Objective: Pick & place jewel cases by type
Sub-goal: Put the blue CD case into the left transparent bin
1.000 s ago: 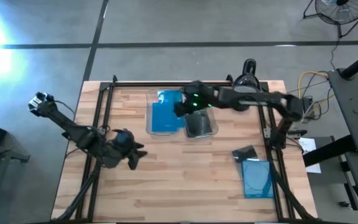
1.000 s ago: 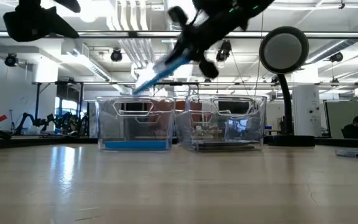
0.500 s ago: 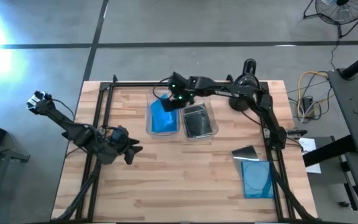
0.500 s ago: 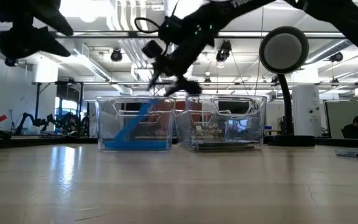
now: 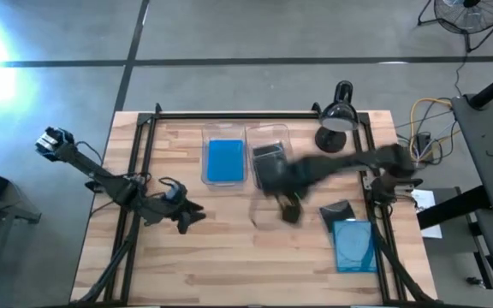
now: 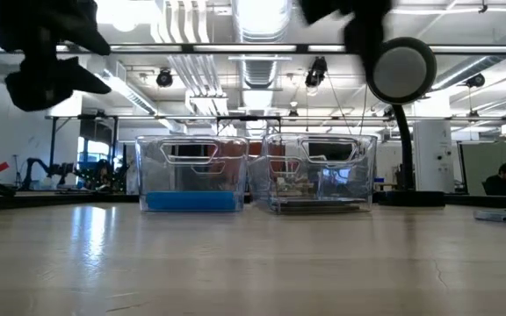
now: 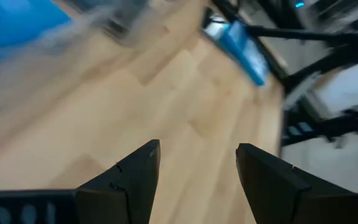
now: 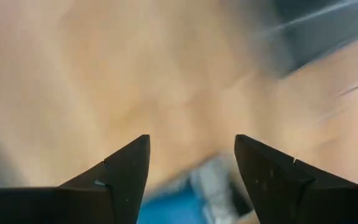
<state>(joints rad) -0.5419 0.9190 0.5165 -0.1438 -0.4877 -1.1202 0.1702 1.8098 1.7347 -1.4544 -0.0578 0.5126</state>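
Note:
A blue jewel case [image 5: 224,161] lies flat in the left clear bin [image 5: 206,175]; in the low view it shows as a blue strip [image 6: 191,202] on the bin's floor. Dark jewel cases [image 5: 268,161] lie in the right bin [image 6: 319,175]. Loose on the table's right lie a dark case [image 5: 339,210] and a blue case [image 5: 353,244]. My right gripper [image 8: 191,140] is open and holds nothing; it sweeps, blurred, above the table in front of the bins [image 5: 291,210]. My left gripper [image 7: 197,146] is open over the table's left part [image 5: 187,216].
A black desk lamp [image 5: 336,115] stands at the far right corner, its round head [image 6: 401,70] showing above the right bin. Black frame rails run along the table's left, far and right edges. Bare wood lies in front of the bins.
My right gripper carried a blue jewel case over the left bin, opened and let it go. The case dropped in slanting, then settled flat on the bin's floor. The gripper has since swung toward the table's near right, toward the loose cases.

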